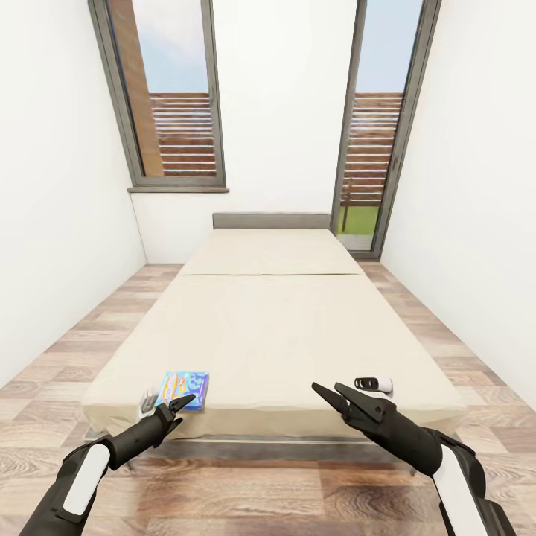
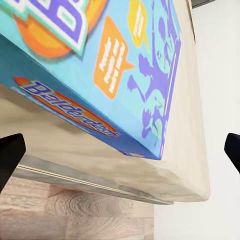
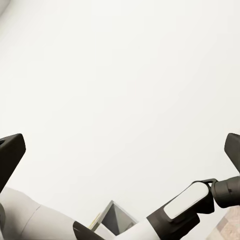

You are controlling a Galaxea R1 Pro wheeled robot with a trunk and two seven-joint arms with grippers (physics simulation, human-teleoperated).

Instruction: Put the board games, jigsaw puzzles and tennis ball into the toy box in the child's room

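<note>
A small blue board game lies flat on the beige bed, close to its near left corner. My left gripper is open just in front of that box at the mattress edge, not touching it. In the left wrist view the blue board game looms close over the bed, with the dark fingertips spread wide on either side. My right gripper hangs open over the bed's near right part, holding nothing. The right wrist view faces a white wall and my other arm.
The bed runs lengthwise to a grey headboard at the far wall. Strips of wood-plank floor lie on both sides between bed and white walls. A tall window is at the back left, a glazed door at the back right.
</note>
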